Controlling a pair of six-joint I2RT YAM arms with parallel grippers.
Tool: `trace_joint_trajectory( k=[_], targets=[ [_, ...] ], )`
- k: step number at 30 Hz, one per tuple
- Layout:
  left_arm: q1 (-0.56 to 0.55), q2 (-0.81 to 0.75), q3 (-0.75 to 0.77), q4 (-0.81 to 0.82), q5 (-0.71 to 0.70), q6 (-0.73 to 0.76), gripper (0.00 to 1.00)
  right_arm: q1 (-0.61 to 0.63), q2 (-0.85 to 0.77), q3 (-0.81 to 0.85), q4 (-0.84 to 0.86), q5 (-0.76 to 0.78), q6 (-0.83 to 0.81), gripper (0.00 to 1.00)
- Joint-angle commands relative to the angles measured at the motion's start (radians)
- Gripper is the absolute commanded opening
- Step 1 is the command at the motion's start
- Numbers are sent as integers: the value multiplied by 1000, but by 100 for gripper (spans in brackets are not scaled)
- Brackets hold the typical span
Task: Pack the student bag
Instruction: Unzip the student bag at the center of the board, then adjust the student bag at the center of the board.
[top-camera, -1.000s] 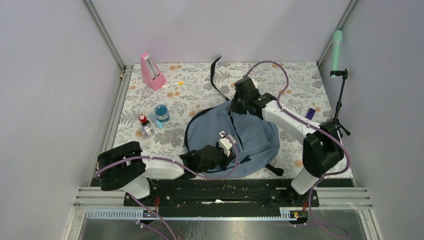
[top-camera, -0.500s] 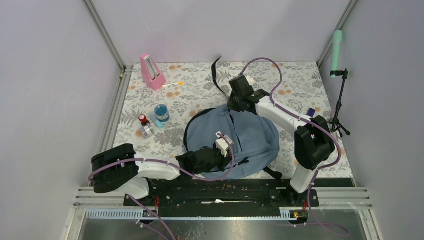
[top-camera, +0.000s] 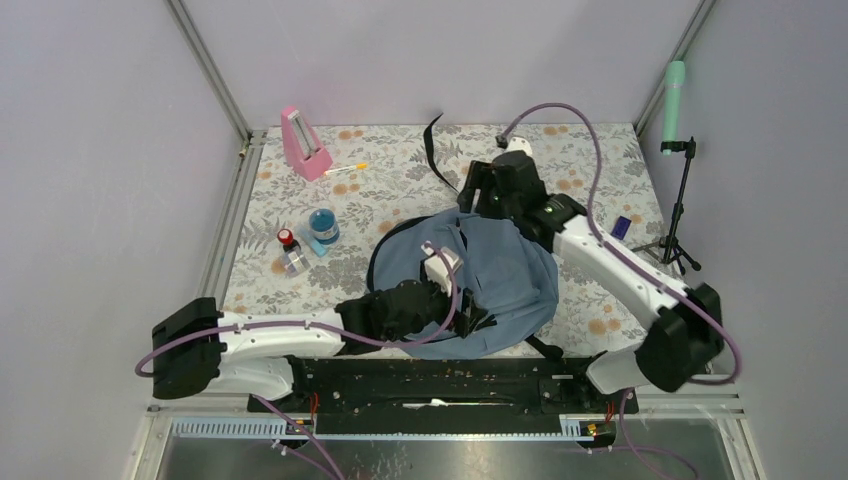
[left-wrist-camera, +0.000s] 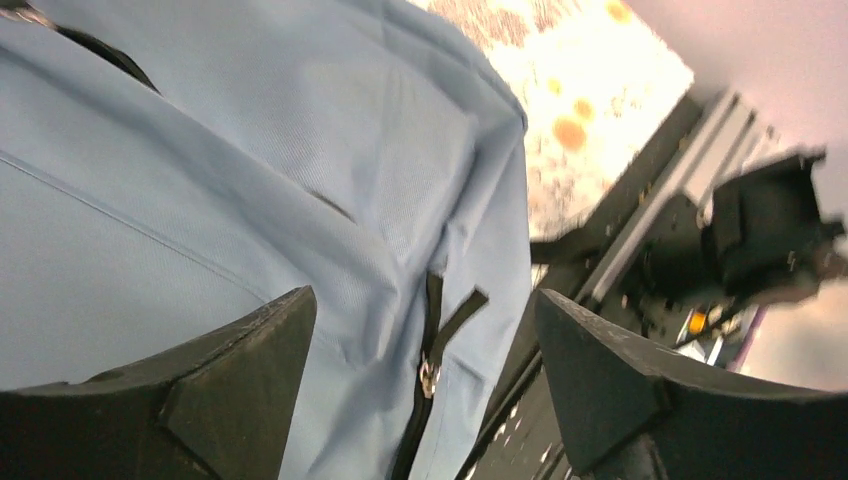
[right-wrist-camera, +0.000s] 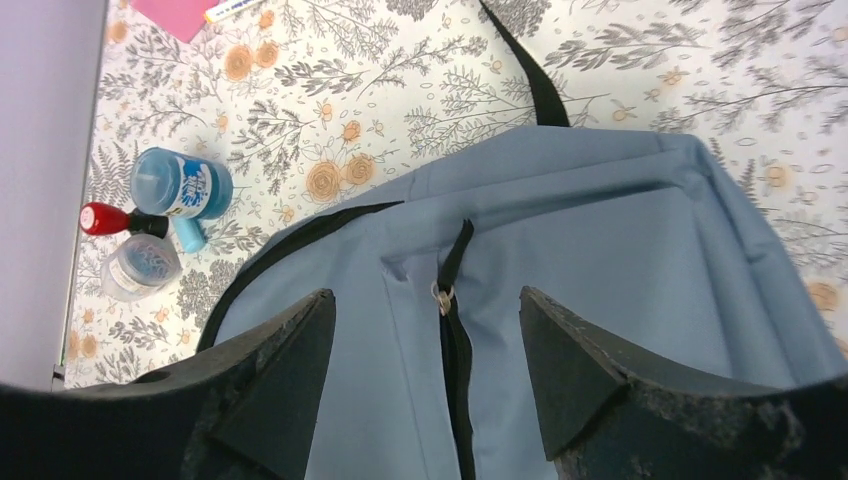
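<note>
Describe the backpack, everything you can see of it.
The student bag is a large grey-blue fabric backpack lying flat on the floral tablecloth, close to the arms' bases. Dark zippers with a metal pull cross it. A dark band curves along its left edge, perhaps an open zipper. A black strap trails toward the far side. The left gripper and right gripper hang over it, jaws open, holding nothing.

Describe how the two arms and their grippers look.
The left arm and right arm have white links with black joint housings. A purple cable loops along each. The left gripper and right gripper each have two matte black wedge-shaped fingers.
</note>
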Motion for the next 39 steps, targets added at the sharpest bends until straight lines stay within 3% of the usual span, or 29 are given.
trace_joint_trajectory(
  k=[1,6,15,21,26,37,39],
  targets=[
    [34,25,115,-103,-131,-127,87,-1,-145,-92,9,58,-63,75],
    [156,114,148,-59,-79,-258,90,-1,-281,-207,4,73,-63,75],
    [260,243,196,25,19,-270,92,-1,-441,-340,-46,105,-86,74],
    [267,221,163,34,44,-258,62,-1,-492,-413,-53,88,-76,70],
    [267,202,116,39,41,-266,45,15,-472,-435,-47,43,-68,69],
    [269,179,79,20,11,-262,26,162,-404,-439,-23,97,-110,69],
    [271,189,82,15,12,-263,19,185,-382,-439,-25,120,-114,69]
  ],
)
